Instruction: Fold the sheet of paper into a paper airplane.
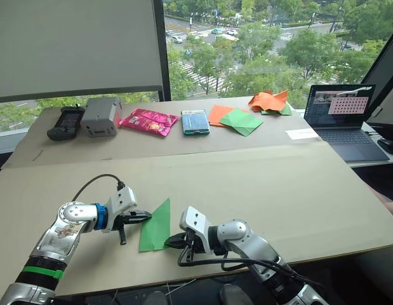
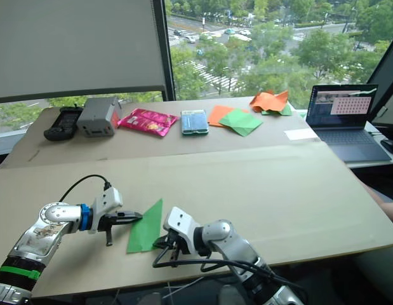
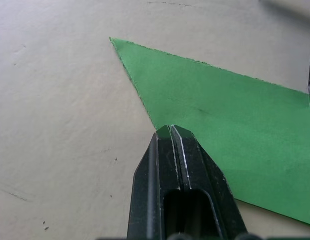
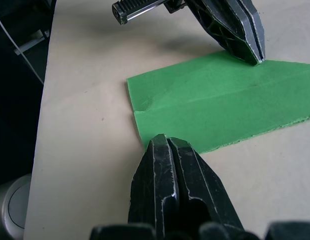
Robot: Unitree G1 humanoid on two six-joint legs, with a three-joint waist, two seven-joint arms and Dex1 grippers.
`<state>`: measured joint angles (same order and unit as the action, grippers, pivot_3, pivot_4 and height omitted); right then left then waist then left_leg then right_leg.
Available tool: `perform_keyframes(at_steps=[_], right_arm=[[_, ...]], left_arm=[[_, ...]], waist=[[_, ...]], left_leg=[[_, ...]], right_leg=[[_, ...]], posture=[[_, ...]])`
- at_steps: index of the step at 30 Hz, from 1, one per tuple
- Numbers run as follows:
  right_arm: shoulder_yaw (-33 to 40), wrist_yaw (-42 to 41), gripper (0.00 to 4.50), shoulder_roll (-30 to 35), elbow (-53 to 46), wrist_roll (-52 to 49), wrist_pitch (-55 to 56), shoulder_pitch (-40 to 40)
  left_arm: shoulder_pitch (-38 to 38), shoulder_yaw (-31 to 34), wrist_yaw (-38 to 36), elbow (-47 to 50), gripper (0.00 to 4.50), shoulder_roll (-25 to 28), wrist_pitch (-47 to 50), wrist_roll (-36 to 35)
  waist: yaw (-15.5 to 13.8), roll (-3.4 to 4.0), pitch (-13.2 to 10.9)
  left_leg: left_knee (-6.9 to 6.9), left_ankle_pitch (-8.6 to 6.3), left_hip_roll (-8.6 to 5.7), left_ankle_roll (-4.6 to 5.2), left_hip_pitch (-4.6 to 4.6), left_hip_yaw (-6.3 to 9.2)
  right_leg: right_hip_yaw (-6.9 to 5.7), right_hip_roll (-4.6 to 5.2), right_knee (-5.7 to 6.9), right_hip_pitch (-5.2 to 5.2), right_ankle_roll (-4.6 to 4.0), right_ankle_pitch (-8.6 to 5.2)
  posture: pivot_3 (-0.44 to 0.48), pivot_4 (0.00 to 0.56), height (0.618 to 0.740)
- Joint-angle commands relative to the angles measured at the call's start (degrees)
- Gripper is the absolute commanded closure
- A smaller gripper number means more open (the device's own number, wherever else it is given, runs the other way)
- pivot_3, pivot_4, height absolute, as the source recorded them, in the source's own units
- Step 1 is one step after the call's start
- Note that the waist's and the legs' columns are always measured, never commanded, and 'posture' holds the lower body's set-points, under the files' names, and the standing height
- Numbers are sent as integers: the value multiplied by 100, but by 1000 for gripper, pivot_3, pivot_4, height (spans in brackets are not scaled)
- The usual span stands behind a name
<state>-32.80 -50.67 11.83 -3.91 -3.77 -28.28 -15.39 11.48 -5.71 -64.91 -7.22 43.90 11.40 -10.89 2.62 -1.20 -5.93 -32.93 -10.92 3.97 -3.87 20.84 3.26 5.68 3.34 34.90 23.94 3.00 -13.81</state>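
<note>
Beige tabletop (image 1: 279,190) lies under both my arms; my left gripper (image 1: 144,217), fingers pressed together on nothing, touches the left edge of the paper airplane (image 1: 157,226), a flat folded green wedge between my tools. My right gripper (image 1: 173,241), likewise closed and empty, sits at its blunt end; uneven pressing could skid it sideways or smear the crease

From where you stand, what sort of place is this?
Probably an upper-floor office or lab used as a test room. A big window looks down on trees and a street, a laptop sits open on the table, and paper sheets lie by it.
</note>
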Motion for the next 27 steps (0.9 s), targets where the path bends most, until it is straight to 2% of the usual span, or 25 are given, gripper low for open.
perform_keyframes(at_steps=[1,7,10,16,23,27], right_arm=[[-520,-166,4500,273,468,129,-574,322],[-412,-90,4500,269,378,151,-379,265],[244,-113,4500,292,-332,-264,-65,187],[1237,75,4500,624,-2071,-1151,-760,183],[1349,756,4500,906,-3084,-1138,-1343,463],[1474,1073,4500,852,-3190,-1278,-1499,614]], left_arm=[[-41,-109,4,-132,4468,70,63,184],[7,-114,3,-162,4468,49,66,183],[17,-80,8,-69,4468,39,98,128],[-88,233,-173,477,4468,251,318,-244],[97,898,-724,970,4468,822,781,-1014],[234,828,-1102,685,3303,1047,228,-846]], waist=[[0,2,0],[0,3,0],[-11,-5,-15],[-11,-19,-67],[-4,-41,-109],[-23,-34,-145]], left_leg=[[0,0,0,-1,0,0],[0,-2,0,-3,-2,0],[0,-2,0,-4,0,0],[-3,-2,0,-3,35,0],[11,-2,2,-4,32,4],[6,-2,0,-4,41,-10]], right_leg=[[0,0,0,0,0,0],[0,0,-1,0,0,-1],[0,0,-1,4,0,-1],[0,0,-35,22,0,-1],[-5,1,-44,30,0,-1],[-5,15,-93,24,0,-1]], posture=[[0,150,725],[0,150,725],[0,150,725],[0,150,725],[0,150,725],[0,150,725]])
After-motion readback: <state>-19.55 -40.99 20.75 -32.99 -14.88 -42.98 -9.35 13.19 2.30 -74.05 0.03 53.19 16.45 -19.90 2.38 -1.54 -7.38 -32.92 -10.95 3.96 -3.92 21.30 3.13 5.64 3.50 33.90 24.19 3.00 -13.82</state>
